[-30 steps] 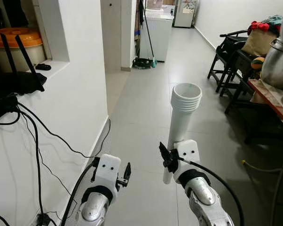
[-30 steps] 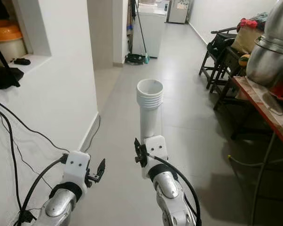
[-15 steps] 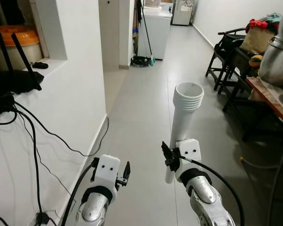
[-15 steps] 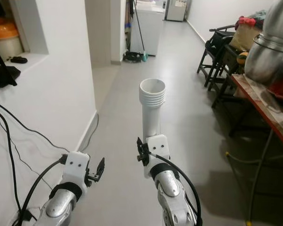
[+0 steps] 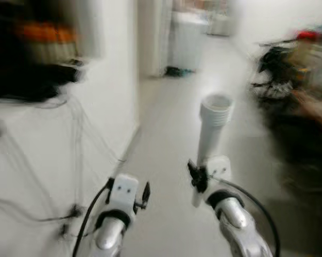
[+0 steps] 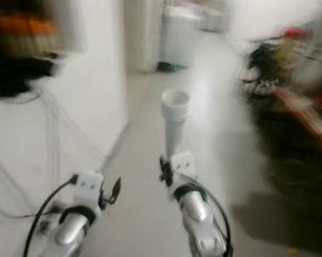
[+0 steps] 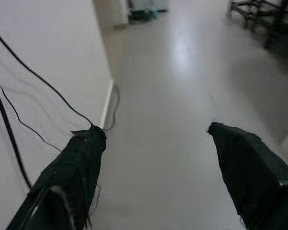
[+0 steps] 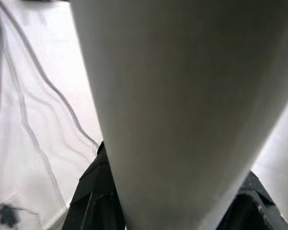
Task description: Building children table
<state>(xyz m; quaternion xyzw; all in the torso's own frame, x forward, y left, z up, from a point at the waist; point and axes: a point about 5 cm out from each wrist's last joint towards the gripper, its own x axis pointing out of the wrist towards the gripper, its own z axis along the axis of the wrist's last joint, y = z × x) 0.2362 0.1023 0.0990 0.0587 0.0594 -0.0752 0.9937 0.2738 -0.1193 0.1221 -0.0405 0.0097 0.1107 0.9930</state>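
Observation:
A white tubular table leg (image 5: 210, 134) with a ribbed open top stands upright in front of me, a little right of centre. My right gripper (image 5: 199, 178) is shut on its lower part. In the right wrist view the table leg (image 8: 182, 96) looms close, with a black finger (image 8: 94, 201) on either side of it. My left gripper (image 7: 153, 139) is open with nothing between its fingers (image 7: 82, 158). It hangs over the grey floor near the left wall, level with the right one and to its left (image 5: 145, 194).
Both eye views are blurred. A white wall (image 5: 48, 150) with hanging cables runs along my left, with dark things on a ledge (image 5: 32, 80). Dark chairs and a table (image 5: 294, 91) line the right. A white appliance (image 5: 190, 37) stands at the corridor's far end.
The whole picture has shifted and blurred, so the camera has moved. Both grippers keep their pose, and the right one still holds the leg.

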